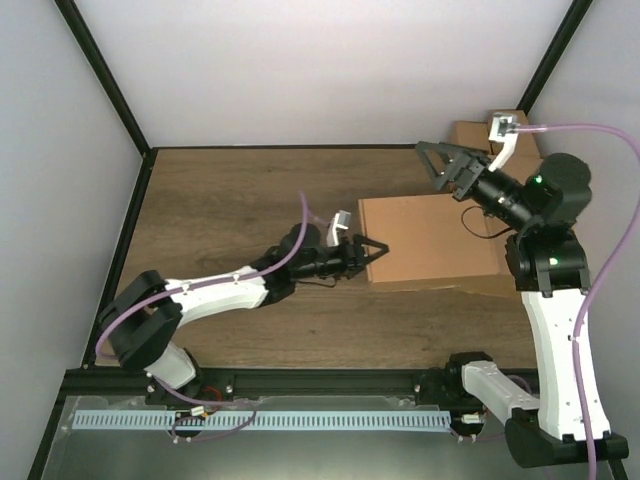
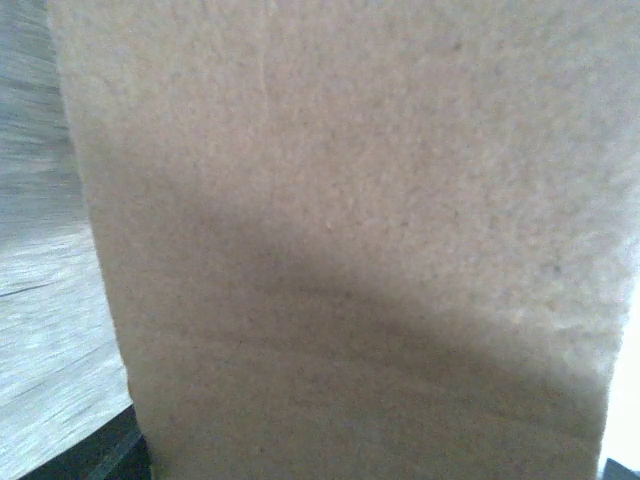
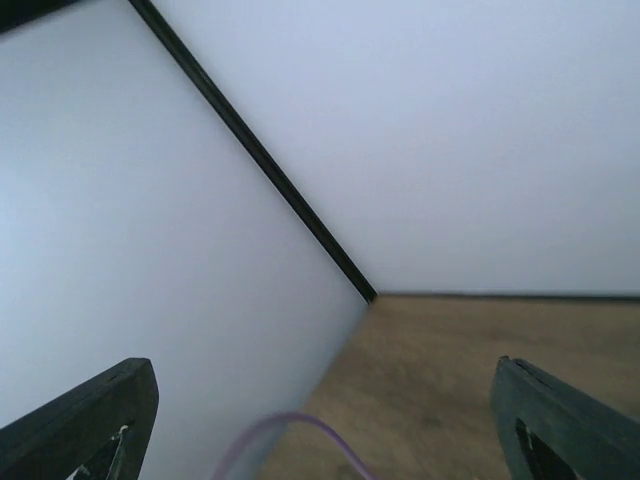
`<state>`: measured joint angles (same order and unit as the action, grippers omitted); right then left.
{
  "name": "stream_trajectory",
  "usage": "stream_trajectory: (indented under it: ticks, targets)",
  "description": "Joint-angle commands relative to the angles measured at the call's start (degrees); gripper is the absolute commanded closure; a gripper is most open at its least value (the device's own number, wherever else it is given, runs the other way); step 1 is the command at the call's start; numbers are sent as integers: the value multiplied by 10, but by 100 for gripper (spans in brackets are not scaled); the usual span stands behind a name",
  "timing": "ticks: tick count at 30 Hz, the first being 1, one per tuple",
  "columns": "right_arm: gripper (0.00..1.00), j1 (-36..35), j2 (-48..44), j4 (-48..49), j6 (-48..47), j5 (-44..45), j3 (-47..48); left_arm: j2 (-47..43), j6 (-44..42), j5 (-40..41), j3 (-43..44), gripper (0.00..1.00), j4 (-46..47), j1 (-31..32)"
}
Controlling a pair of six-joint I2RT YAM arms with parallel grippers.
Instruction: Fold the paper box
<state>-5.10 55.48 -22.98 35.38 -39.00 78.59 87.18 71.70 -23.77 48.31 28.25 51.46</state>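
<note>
Paper box (image 1: 430, 240) is held up over the right of the table (image 1: 230, 200). Right claw (image 1: 432, 166) hangs wide open over its back edge; left claw (image 1: 375, 247) is at its left edge, open or shut I cannot tell. Pushing there could swing it away unfolded.

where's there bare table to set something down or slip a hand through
Biggest bare patch: back-left table, between the left wall, the left gripper and the paper box. A thinner strip runs along the near rail in front of the box. Crowded on the right: box, back-corner carton, right gripper overhead.
</note>
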Motion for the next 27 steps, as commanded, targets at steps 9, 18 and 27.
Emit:
stream_trajectory:
  ticks: [9, 18, 27]
  targets:
    - [6, -5, -25, 43, 96, 81, 107, 240, 74, 111, 263, 60, 45, 115]
    - [7, -5, -47, 17, 85, 124, 108, 429, 106, 119, 474, 59, 58, 131]
    - [7, -5, -55, 14, 85, 112, 89, 588, 101, 106, 736, 55, -80, 130]
